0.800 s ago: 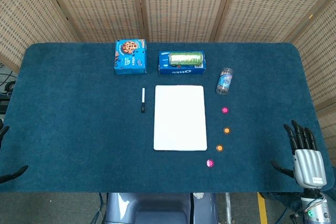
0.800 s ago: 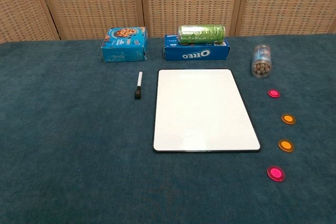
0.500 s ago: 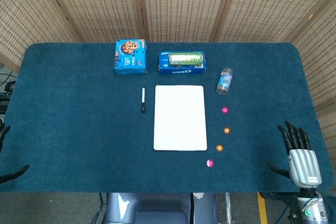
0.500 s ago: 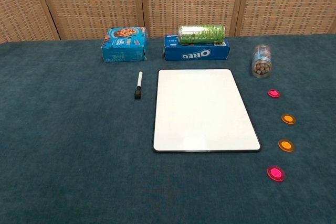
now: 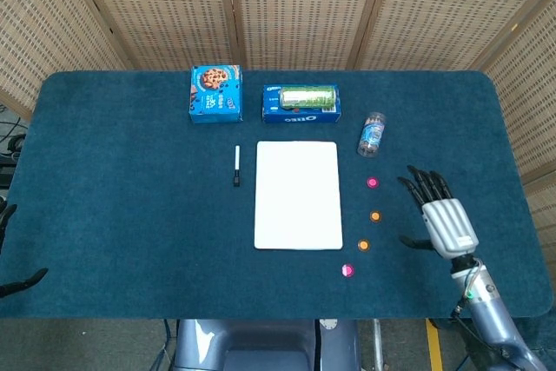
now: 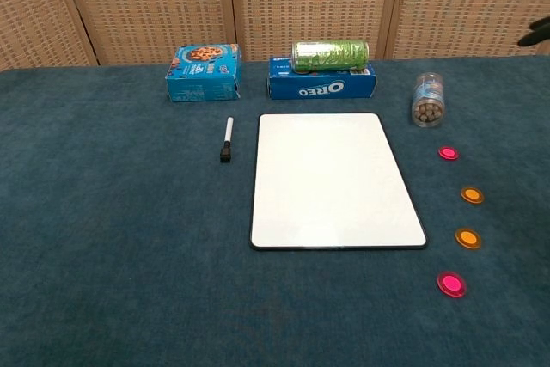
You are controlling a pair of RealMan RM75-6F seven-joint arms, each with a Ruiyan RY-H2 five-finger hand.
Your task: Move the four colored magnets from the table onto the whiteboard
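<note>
Four magnets lie in a column on the blue desk (image 5: 113, 206), right of center in the head view and just beside the right edge of the whiteboard (image 5: 298, 195). From top to bottom they are the upper pink magnet (image 5: 373, 183), the upper orange magnet (image 5: 375, 215), the lower orange magnet (image 5: 363, 245) and the lower pink magnet (image 5: 347, 271). None touches the whiteboard, which lies flat and blank at the middle of the frame.

The right hand (image 5: 441, 216) hovers to the right of the column, near the orange pair, palm down with fingers spread and holding nothing. In the chest view only dark fingertips (image 6: 537, 32) show at the upper right edge. Of the left hand (image 5: 13, 277), only dark fingertips show at the lower left edge of the head view, so its state cannot be told.

A black-capped marker (image 5: 236, 165) lies just left of the whiteboard. Above the whiteboard sit a blue cookie box (image 5: 215, 92) and an Oreo box (image 5: 301, 104) with a green can (image 5: 307, 96) lying on it. A clear jar (image 5: 372, 135) lies above the magnets.
</note>
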